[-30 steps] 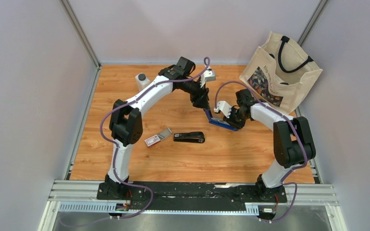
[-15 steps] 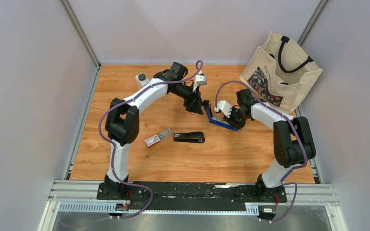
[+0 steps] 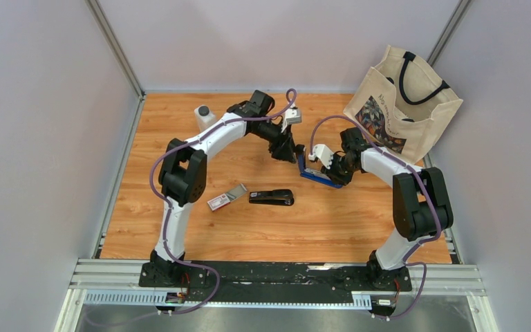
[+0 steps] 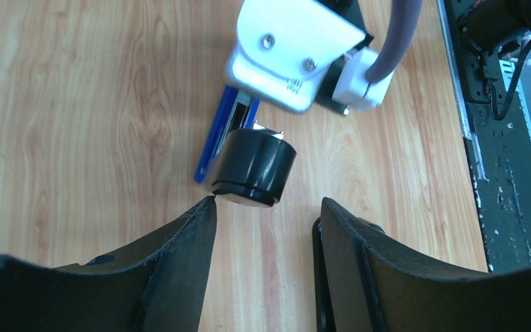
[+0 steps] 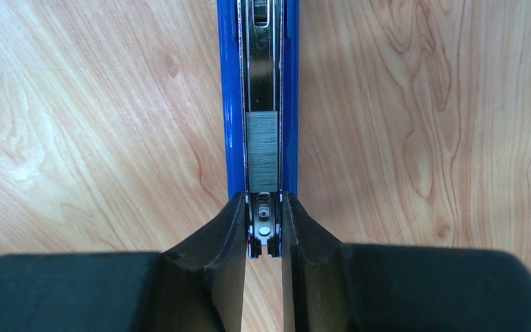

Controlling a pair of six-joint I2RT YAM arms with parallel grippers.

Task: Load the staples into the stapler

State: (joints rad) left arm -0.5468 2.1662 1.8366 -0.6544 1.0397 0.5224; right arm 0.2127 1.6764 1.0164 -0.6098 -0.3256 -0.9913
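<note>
Woodgrain tabletop (image 3: 196, 235), right hand (image 5: 263, 204) tight on glossy blue stapler (image 5: 231, 104), steel channel (image 5: 263, 69) holding a staple strip, left hand (image 4: 267, 203) agape

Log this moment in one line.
left gripper: open, by blue stapler | right gripper: shut on blue stapler | staple strip: in magazine

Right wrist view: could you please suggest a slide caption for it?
Right gripper clamped on the open blue stapler, a staple strip seated in its channel.

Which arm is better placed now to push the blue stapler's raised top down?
Left, probably. The left gripper is open and free beside the raised top, while the right gripper is shut on the blue stapler, steadying it with the staple strip inside.
</note>
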